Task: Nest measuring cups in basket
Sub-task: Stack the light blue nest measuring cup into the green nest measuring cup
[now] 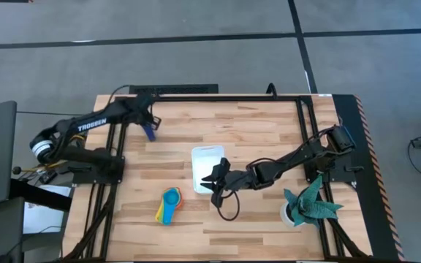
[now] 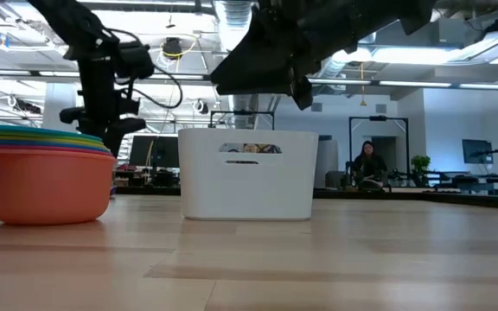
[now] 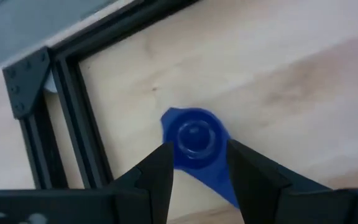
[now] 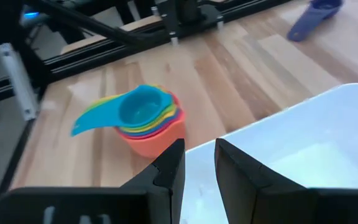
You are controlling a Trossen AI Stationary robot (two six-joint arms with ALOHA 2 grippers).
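From above, my left gripper hangs over the dark blue cup at the table's far left, well apart from the basket. At my left wrist, my fingers are apart, still above the cup. At my right wrist, my right gripper, narrowly parted and empty, waits over the basket's near edge, with the nested stack to its left.

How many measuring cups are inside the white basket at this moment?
0. The basket looks empty in the high and right wrist views. A nested stack of cups stands on the table beside it, and one dark blue cup lies under the left tool.
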